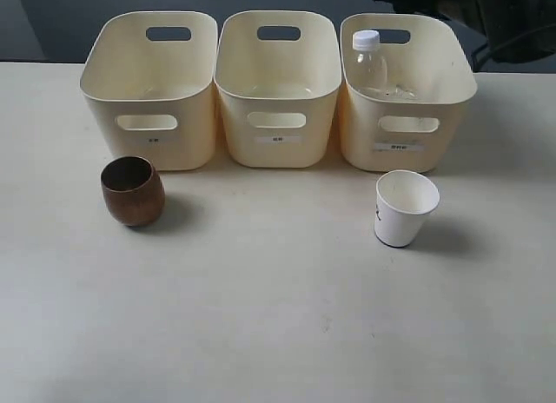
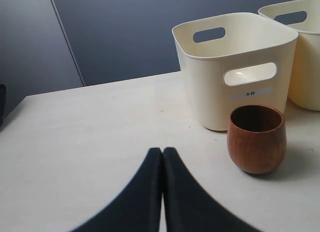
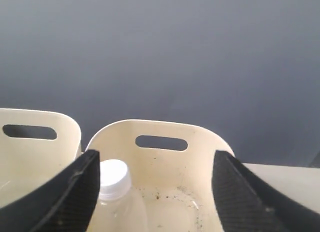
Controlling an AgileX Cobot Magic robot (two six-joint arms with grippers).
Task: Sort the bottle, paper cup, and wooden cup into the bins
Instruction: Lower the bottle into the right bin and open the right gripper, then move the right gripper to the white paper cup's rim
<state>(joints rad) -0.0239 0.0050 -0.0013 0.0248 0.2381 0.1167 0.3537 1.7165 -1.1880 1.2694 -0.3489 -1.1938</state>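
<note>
Three cream bins stand in a row at the back: left bin [image 1: 113, 90], middle bin [image 1: 278, 147], right bin [image 1: 452, 86]. The clear bottle [image 1: 368, 64] with a white cap stands inside the right bin, against its left wall. The dark wooden cup [image 1: 132, 191] sits upright on the table in front of the left bin. The white paper cup [image 1: 403, 208] stands in front of the right bin. My left gripper [image 2: 162, 151] is shut and empty, low over the table beside the wooden cup [image 2: 257, 138]. My right gripper [image 3: 156, 159] is open above the right bin [image 3: 200, 142], the bottle [image 3: 116, 192] close by one finger.
The bins stand close together near the table's far edge, each with a small label on its front. Dark panels rise behind the table [image 1: 278, 316]. A dark shape [image 1: 460, 8] shows at the top right of the exterior view.
</note>
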